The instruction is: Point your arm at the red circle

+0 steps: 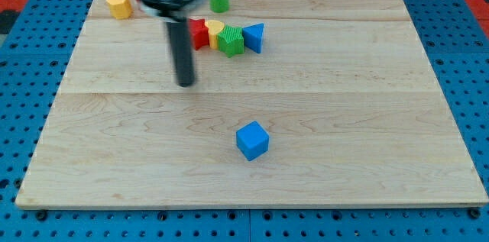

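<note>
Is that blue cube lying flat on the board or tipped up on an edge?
Flat. The blue cube rests on one face on the wooden board, top face level, standing alone, apart from my tip.

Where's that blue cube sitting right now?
The blue cube sits alone on the wooden board, just right of centre towards the view's bottom, well below the cluster of blocks and lower right of my tip.
</note>
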